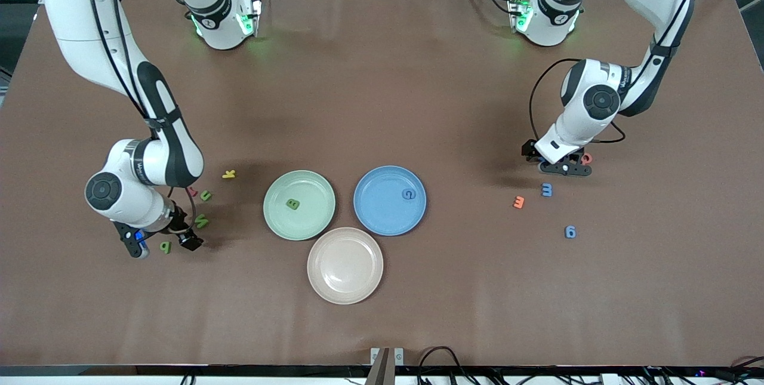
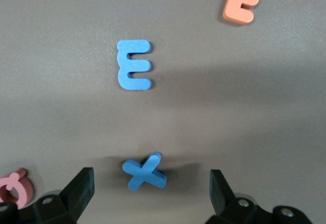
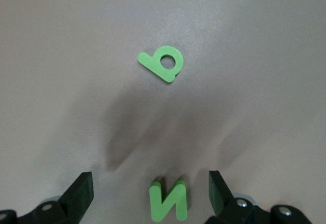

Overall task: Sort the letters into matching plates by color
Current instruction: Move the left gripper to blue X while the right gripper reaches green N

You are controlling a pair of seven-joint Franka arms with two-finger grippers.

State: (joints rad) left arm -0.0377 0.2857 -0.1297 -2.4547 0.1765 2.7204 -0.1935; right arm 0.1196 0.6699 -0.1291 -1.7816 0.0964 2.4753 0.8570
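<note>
Both arms set for pick-ups. Left tool [image 2: 150,188] released, fingers straddling the blue X [image 2: 144,171] flat on the worktop [image 1: 453,104]; right tool [image 3: 150,196] released over the green N [image 3: 168,200]. One green letter [image 1: 292,204] sits in the green plate [image 1: 313,224], one blue letter [image 1: 408,194] in the blue plate [image 1: 376,218]. Next I judge: lower, clench, carry each to its matching plate.

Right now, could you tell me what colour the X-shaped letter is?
Blue; the X-shaped letter shows best in the left wrist view.
</note>
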